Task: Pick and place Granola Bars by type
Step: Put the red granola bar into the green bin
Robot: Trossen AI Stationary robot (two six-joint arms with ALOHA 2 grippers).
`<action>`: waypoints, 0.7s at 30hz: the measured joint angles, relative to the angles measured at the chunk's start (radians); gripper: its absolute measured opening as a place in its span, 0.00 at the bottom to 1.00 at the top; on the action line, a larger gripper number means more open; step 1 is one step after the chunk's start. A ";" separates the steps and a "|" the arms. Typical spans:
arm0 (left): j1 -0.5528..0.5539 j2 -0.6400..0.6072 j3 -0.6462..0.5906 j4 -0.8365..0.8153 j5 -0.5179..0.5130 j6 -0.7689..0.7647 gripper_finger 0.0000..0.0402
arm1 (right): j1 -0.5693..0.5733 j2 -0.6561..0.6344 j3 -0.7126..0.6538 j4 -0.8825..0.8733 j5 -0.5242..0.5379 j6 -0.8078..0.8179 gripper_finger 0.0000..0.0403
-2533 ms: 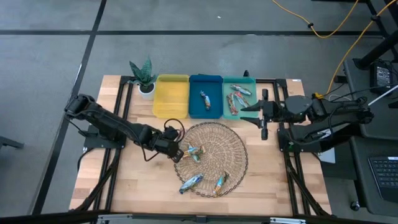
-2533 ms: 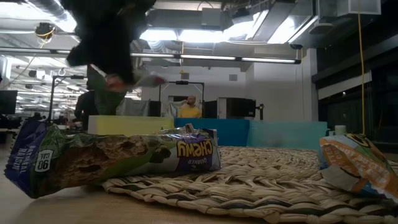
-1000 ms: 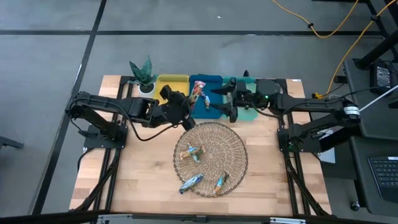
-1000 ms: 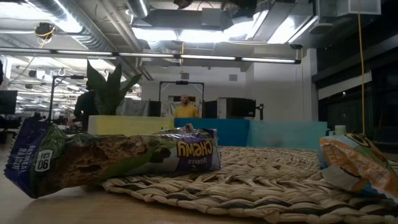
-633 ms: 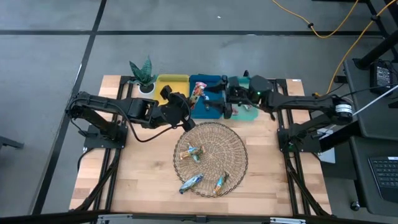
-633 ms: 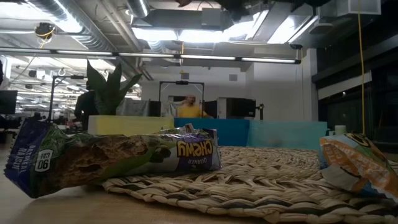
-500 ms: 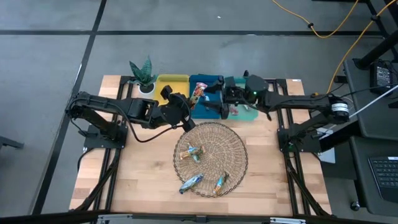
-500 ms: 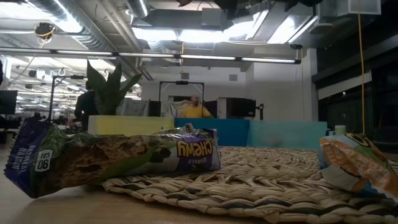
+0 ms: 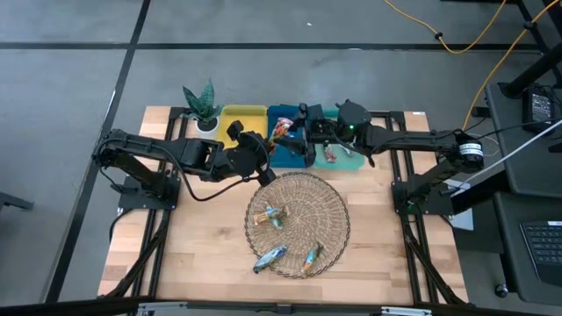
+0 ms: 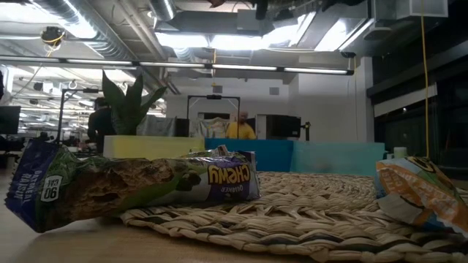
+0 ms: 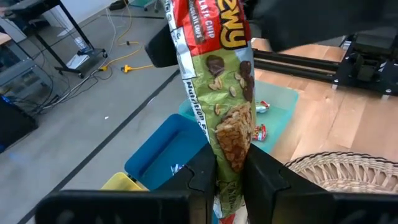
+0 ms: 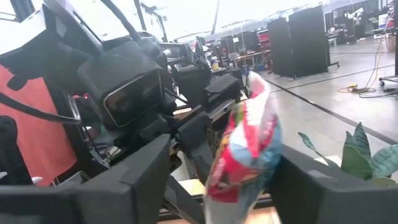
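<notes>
Low view, nearest the lens: a granola bar in green-brown wrapper (image 10: 131, 186) lies at lower left of frame, half on the bare wood, half on the woven edge of the straw basket (image 10: 307, 212). A 2nd bar, orange-blue (image 10: 417, 193), sits on the basket at lower right.

High view: the wood table (image 9: 202, 254) fills the centre of frame, w/ the round basket (image 9: 299, 224) at lower centre. In it are 4 bars: two near its left part (image 9: 269, 215), one at its bottom-left rim (image 9: 270, 256), one at its bottom rim (image 9: 310, 259).

Behind the basket, above centre of frame, the left gripper (image 9: 263, 158) is closed on a red-green bar (image 9: 281, 132); in its wrist view the 2 fingers (image 11: 202, 180) pinch the wrapper's lower end and the bar stands upright. The right gripper (image 9: 303, 132) comes from the right side to the same bar. Its fingers (image 12: 143, 168) stand on both sides of the wrapper's top, still partly open; if they touch it, cannot tell.

Further back, along the table's top edge: yellow bin (image 9: 241, 132), blue bin (image 9: 290, 151) under the held bar, teal bin (image 9: 338, 158) w/ a few bars in it. A small potted plant (image 9: 202, 105) stands at the left of the yellow bin.

Around the table is grey floor w/ dark lines; a yellow cable (image 9: 457, 35) at upper right. In low view the room behind is a big hall w/ ceiling lights, and a person in a yellow top (image 10: 240, 130) far back at centre.
</notes>
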 joint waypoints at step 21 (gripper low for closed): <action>-0.041 0.000 0.000 -0.009 0.064 0.103 0.32 | -0.011 -0.001 0.000 -0.006 -0.003 -0.024 0.11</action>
